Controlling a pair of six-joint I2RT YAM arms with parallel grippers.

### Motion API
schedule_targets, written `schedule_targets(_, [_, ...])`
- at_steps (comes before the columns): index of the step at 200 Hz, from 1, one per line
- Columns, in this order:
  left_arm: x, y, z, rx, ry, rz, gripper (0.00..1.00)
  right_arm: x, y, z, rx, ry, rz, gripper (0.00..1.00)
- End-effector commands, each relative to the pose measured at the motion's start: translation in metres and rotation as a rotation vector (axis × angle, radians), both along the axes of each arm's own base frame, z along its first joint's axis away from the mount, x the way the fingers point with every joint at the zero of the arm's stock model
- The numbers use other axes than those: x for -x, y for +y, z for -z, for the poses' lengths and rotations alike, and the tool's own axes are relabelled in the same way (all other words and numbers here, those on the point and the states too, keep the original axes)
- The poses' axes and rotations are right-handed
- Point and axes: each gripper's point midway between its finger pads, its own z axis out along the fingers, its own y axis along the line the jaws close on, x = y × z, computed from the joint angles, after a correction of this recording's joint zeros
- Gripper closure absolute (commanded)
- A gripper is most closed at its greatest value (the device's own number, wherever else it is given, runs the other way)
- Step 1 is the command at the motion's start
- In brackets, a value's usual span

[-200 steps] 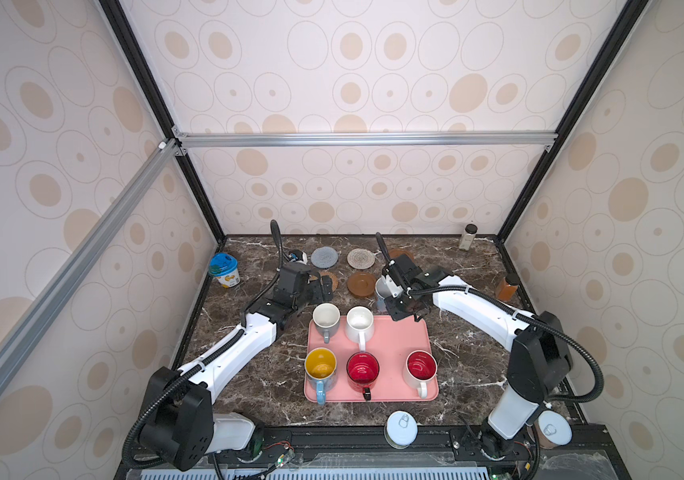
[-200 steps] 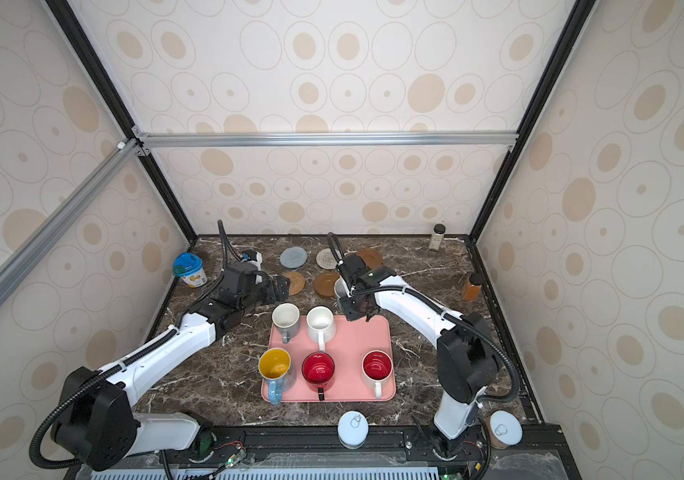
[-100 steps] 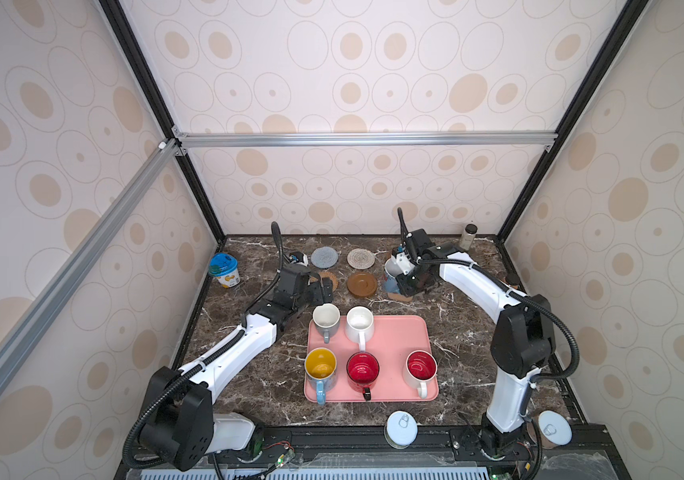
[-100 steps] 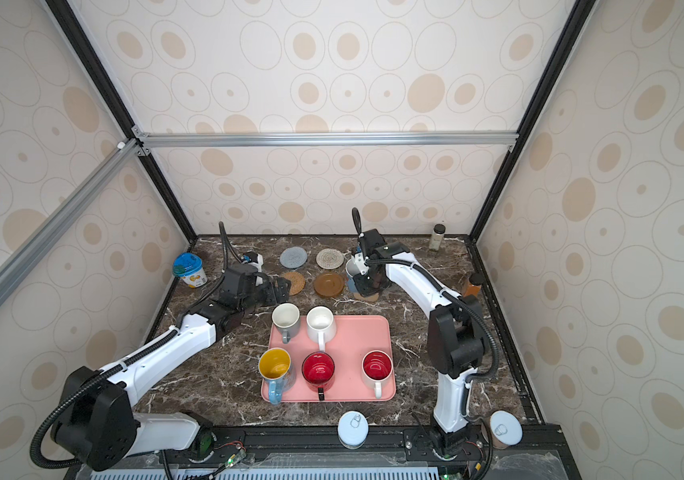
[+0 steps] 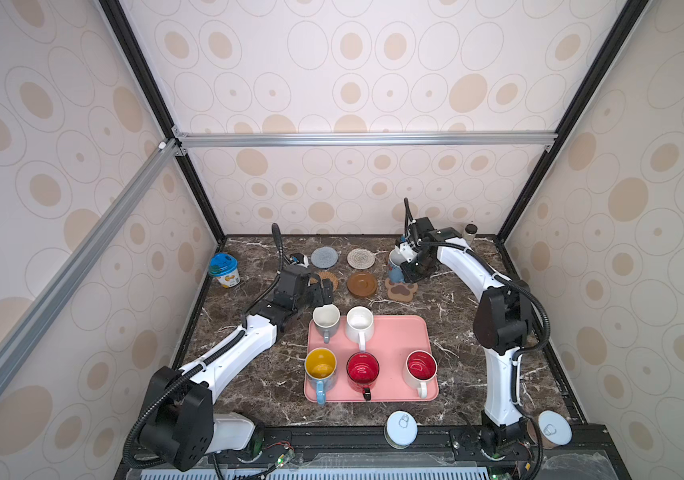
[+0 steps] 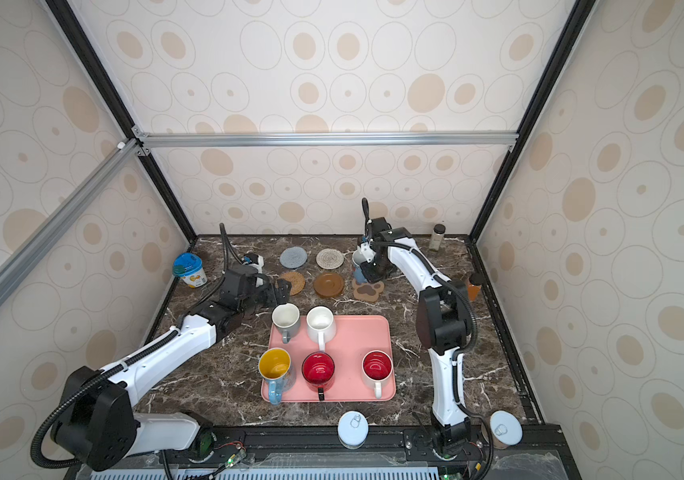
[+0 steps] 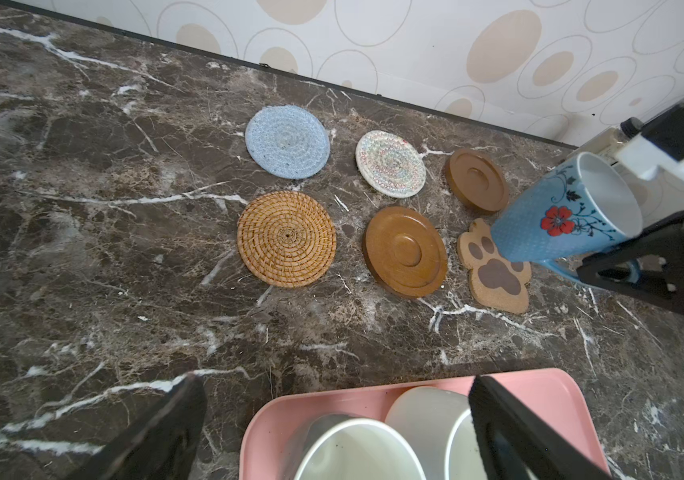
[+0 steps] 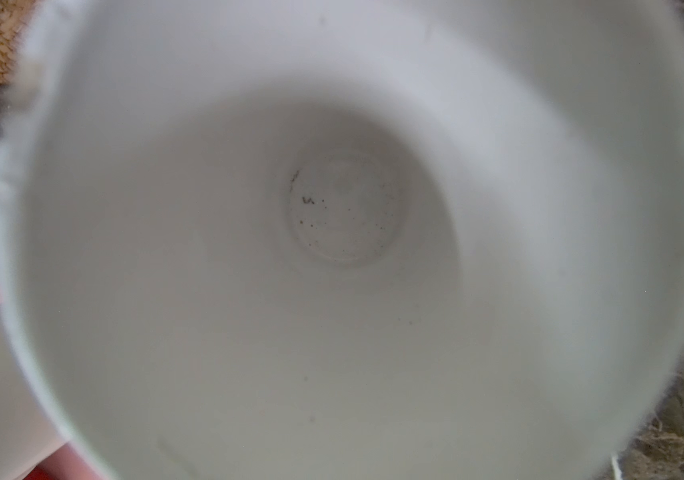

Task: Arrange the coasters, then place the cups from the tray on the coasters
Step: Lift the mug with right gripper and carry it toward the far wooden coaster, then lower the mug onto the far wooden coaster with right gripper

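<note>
Fingers of the right gripper (image 5: 411,269) grip the light blue mug (image 7: 556,216) by its handle above the paw coaster (image 7: 498,276), for placing; those of the left gripper (image 5: 319,291) stand wide open.

A blue-lidded tub (image 5: 224,270) stands at left, a dark-capped bottle (image 5: 469,233) back right, two white can lids (image 5: 401,428) in front.

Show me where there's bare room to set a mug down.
Free: far-right corner of the pink tray, between white mug and red-lined white mug; grey-blue knit coaster, cream woven coaster, rattan coaster, nearer wooden disc. Crowded: paw coaster, where the right gripper holds the light blue mug.
</note>
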Motion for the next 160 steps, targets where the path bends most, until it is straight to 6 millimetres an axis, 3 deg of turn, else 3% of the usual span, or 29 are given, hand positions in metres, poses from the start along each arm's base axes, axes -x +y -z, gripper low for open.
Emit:
schedule_targets(1, [0.001,-0.003,-0.012,0.013,-0.040,0.016,0.00,-0.014,-0.001,-0.013,-0.010,-0.027,-0.029,0.91])
schedule_targets(55, [0.005,-0.007,-0.015,0.032,-0.056,0.040,0.00,-0.038,-0.004,-0.004,0.018,-0.018,-0.027,0.91])
schedule_targets(57, [0.005,-0.007,-0.014,0.032,-0.054,0.040,0.00,-0.041,-0.014,-0.002,0.020,-0.012,-0.007,0.91])
schedule_targets(61, [0.005,-0.007,-0.015,0.034,-0.055,0.040,0.00,-0.048,-0.016,-0.010,0.013,-0.040,0.002,0.91])
schedule_targets(160, [0.014,-0.005,-0.010,0.059,-0.057,0.040,0.00,-0.090,-0.022,-0.011,-0.020,-0.117,0.013,0.89])
